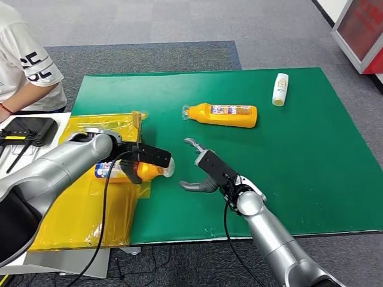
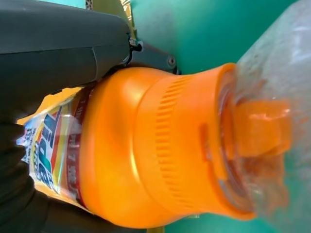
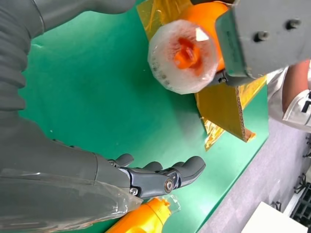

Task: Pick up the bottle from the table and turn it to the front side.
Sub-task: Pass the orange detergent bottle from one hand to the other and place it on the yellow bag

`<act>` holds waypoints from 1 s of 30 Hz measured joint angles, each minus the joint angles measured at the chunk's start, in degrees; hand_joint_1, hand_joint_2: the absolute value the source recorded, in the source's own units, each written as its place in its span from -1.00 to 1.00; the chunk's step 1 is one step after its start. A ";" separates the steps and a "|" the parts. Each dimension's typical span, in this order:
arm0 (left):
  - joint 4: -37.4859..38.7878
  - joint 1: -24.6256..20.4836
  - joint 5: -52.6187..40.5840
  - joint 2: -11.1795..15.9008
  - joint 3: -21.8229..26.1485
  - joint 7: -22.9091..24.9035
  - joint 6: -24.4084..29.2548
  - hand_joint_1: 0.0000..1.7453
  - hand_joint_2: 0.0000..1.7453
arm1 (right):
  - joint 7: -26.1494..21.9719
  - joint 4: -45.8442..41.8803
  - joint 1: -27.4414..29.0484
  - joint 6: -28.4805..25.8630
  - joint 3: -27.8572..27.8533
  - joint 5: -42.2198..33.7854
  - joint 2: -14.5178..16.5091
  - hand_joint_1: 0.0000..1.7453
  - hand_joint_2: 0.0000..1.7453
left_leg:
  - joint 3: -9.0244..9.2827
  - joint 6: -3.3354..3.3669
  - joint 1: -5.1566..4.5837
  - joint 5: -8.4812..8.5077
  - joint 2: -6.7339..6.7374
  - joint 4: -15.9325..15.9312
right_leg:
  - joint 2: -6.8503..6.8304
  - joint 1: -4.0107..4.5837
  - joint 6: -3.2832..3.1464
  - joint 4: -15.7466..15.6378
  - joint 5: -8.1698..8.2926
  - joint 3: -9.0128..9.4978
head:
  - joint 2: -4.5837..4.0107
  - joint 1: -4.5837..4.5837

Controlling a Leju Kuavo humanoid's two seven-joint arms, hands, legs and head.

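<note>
My left hand [image 1: 143,156] grips an orange bottle [image 1: 145,170] with a clear cap, holding it on its side above the edge of the yellow sheet, cap toward my right hand. The left wrist view shows that bottle [image 2: 154,145] close up, with dark fingers [image 2: 66,43] around its body. My right hand [image 1: 205,170] is open with nothing in it, fingers spread, a short way from the cap. The right wrist view looks straight at the clear cap [image 3: 183,54], with my right hand's fingers [image 3: 161,177] apart. A second orange bottle [image 1: 223,115] lies on its side on the green mat, farther back.
A green mat [image 1: 316,149] covers the table. A yellow plastic sheet [image 1: 81,209] lies at its left edge. A small white bottle [image 1: 280,89] lies at the far right of the mat. A person in a white shirt [image 1: 23,60] sits at the far left beside a black device [image 1: 29,128].
</note>
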 joint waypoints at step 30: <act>-23.31 18.74 18.95 16.97 23.11 -37.77 -0.68 -1.00 1.00 | 0.06 -1.86 1.67 -0.85 1.48 -4.31 -2.04 -1.00 1.00 | 0.19 -0.13 0.01 -0.15 0.22 -0.05 | 0.21 0.01 -0.12 0.05 -0.21 -0.02 | 0.00 -0.01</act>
